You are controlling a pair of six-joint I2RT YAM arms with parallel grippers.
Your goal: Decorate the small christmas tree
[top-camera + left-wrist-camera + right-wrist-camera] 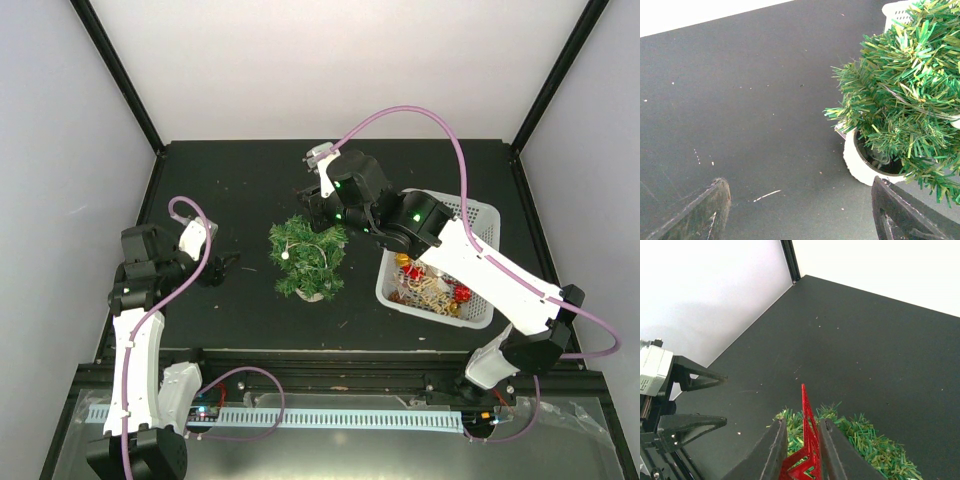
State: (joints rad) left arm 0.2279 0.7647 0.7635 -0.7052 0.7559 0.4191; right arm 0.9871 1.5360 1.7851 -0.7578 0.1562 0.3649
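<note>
White mesh basket (480,212), right of centre: holds a heap of red and gold ornaments (430,287); individual pieces are not separable by eye.

Small christmas tree (308,258): mid-table, just left of the basket, standing upright in its white pot (860,167), long axis vertical, tip upward.

Right gripper (802,424): over the tree's far side. A thin red ornament (809,440) stands point-up between the closely set fingers; actual clamping cannot be told.

Left gripper (799,186): left of the tree, jaws wide apart, nothing between them.
</note>
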